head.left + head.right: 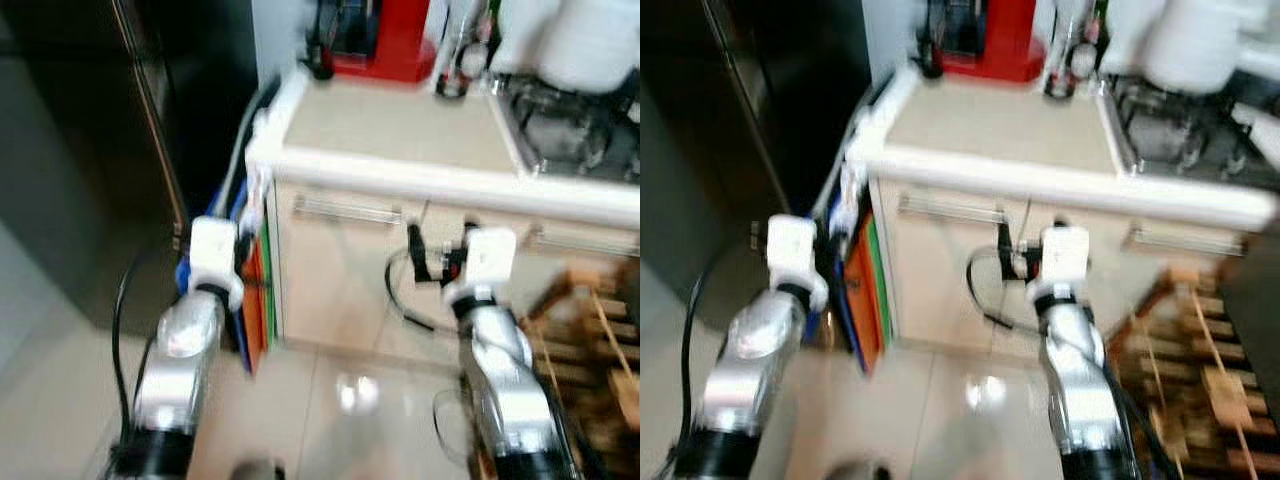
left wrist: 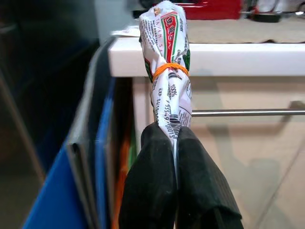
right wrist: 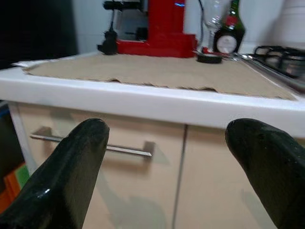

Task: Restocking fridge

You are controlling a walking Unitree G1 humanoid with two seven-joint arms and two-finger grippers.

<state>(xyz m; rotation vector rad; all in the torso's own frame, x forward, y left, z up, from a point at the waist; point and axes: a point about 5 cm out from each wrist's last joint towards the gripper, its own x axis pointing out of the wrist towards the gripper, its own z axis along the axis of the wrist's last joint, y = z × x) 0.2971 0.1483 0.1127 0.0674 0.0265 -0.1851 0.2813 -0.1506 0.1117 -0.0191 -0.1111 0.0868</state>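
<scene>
Left gripper (image 2: 174, 143): jaws clamped on a banded packet (image 2: 169, 67), held up before the surface (image 1: 400, 125) edge. Right gripper (image 3: 167, 157): jaws wide, empty, facing the drawers (image 1: 345, 210). Dark fridge (image 1: 90, 150) at 10 o'clock.

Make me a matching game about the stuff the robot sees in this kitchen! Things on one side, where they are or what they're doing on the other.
Things:
1. rolled printed white packet with an orange rubber band
2. red countertop machine
3. right claw
4. long silver metal drawer handle

Places or states:
A. open, holding nothing
B. on the front of the cream cabinet
C. pinched in the left claw
D. at the back of the beige counter

Pairs: 1-C, 2-D, 3-A, 4-B
</scene>
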